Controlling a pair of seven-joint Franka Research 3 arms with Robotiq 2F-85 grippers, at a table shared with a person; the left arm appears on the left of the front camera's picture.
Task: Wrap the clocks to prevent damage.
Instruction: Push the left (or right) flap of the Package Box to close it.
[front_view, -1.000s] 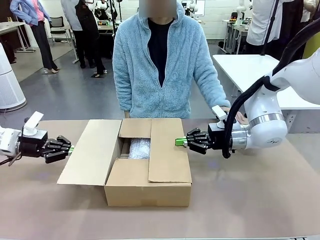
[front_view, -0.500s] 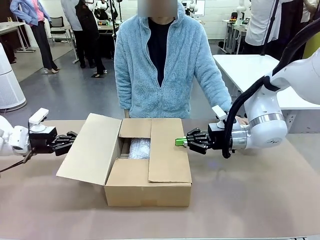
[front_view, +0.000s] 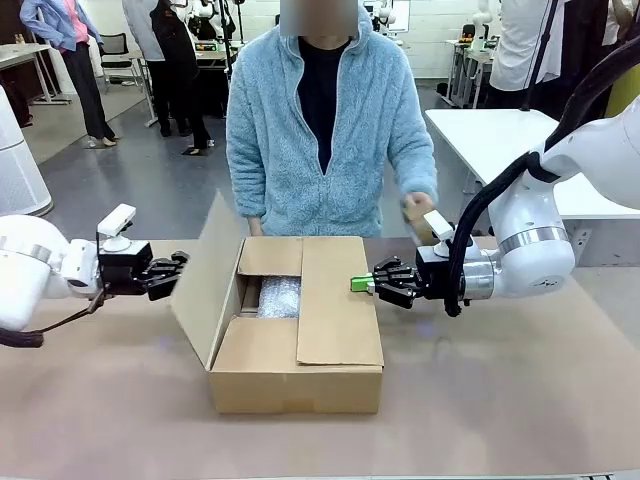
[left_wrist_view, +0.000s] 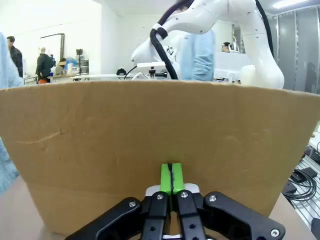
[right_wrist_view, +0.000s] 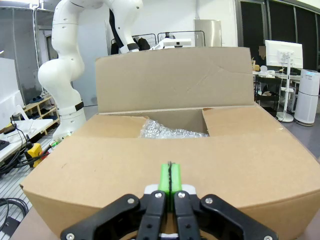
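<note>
- Left pincer (front_view: 180, 263): green pads pressed flat together with nothing between them (left wrist view shows it best (left_wrist_view: 171, 177)). The tips are against the outer face of the left flap (front_view: 205, 285).
- The left flap stands tilted up, near upright, off the side of the cardboard box (front_view: 300, 375). Judged reason: the closed tips work as a blunt pusher, tipping the flap up and over toward the opening.
- Right pincer (front_view: 361, 284): also narrow, pads together and gripping nothing (right_wrist_view: 170, 181). The tips sit at the outer edge of the right flap (front_view: 335, 300).
- The right flap lies folded flat across the top of the box. Judged reason: the pincer presses there to keep it from springing back up while the other side is closed.
- The bubble-wrap bundle (front_view: 278, 297) is the clocks, with no clock face visible. It lies down inside the box, in the gap left open between the two side flaps, and the right wrist view shows its whitish top just past the folded flap (right_wrist_view: 172, 132).
- Relative to the pincers, the bundle is between them and lower than both, and neither touches it. The left flap separates it from the left pincer, and the right flap lies between it and the right pincer.
- Judgement: wrapping looks done and the step in hand is closing the box.
- The box rests mid-counter (front_view: 500, 400). The person's hand (front_view: 418, 205) is raised behind the right pincer, clear of the box.
</note>
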